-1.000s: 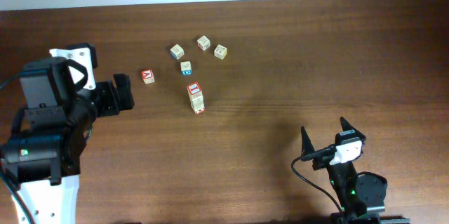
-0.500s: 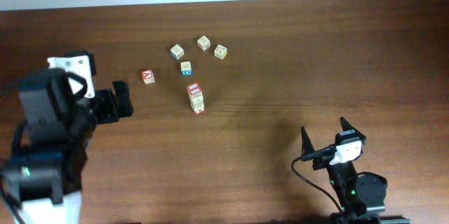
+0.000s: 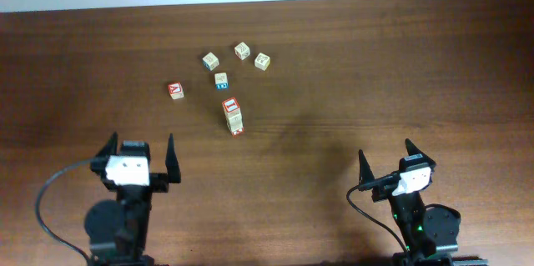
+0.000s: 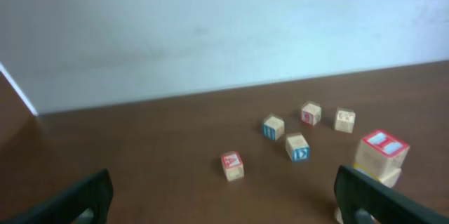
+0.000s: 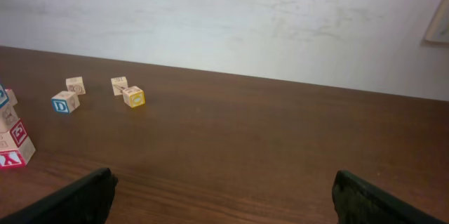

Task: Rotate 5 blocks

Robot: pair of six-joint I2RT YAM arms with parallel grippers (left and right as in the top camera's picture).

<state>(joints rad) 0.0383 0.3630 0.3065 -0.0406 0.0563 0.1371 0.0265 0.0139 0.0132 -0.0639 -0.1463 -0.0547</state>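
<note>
Lab bench (seemingly): wooden table (image 3: pixel 375 66), bare white wall (image 5: pixel 245 13), robot arms (image 3: pixel 117 224).

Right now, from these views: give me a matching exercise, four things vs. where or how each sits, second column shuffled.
Things:
1. red-A cube
2. stacked blocks
3. yellow-faced cube
4. right tool

Places/states:
a. one atop another
b. open, holding nothing, well clear of every cube
c. leftmost cube, standing alone
d. right end of the far cluster

Pairs: 1-c, 2-a, 3-d, 4-b
</note>
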